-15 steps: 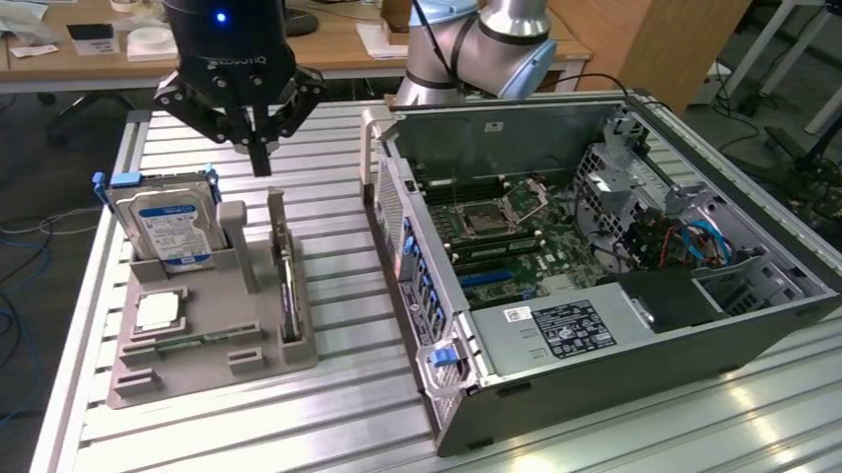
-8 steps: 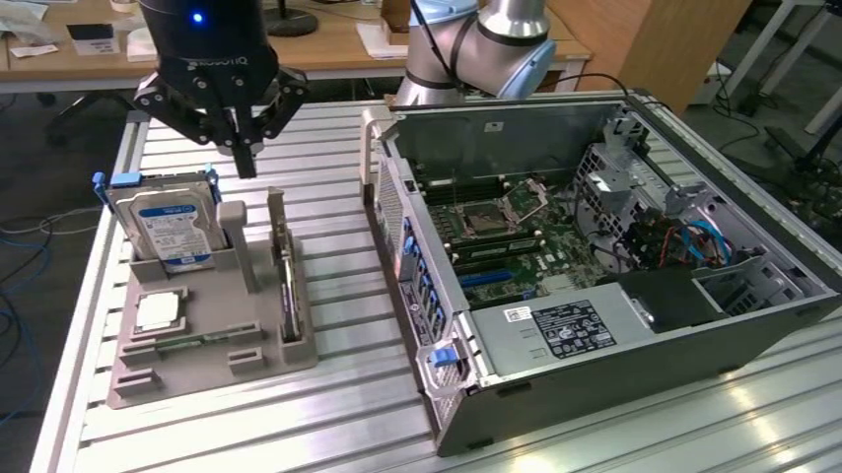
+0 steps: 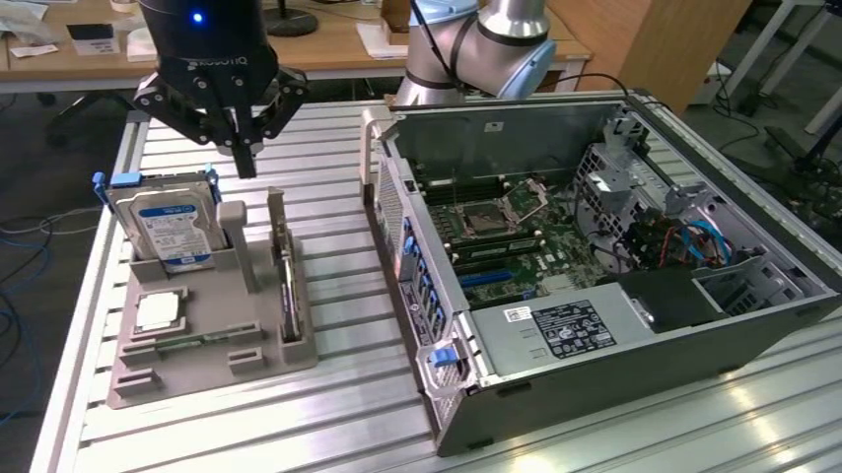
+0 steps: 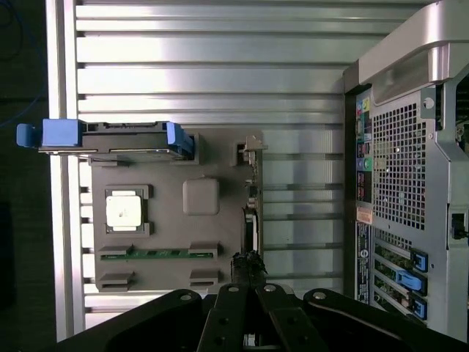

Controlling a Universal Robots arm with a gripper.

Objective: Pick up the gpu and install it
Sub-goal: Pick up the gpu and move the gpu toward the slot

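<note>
The gpu (image 3: 283, 268) stands on edge in a slot of the grey holder (image 3: 197, 367), on the side nearest the computer case. From above it reads as a thin dark strip (image 4: 251, 199) with a metal bracket at one end. My gripper (image 3: 246, 163) hangs high above the holder, a little to the exterior view's left of the card. Its fingers are shut together with nothing between them, and they touch nothing. In the wrist view the gripper (image 4: 249, 287) sits over the card's near end.
The holder (image 4: 220, 235) also carries an upright hard drive with blue clips (image 3: 165, 229), a square processor chip (image 3: 161, 310) and a memory stick (image 4: 157, 253). The open computer case (image 3: 593, 246) lies on the slatted table at the exterior view's right, motherboard exposed.
</note>
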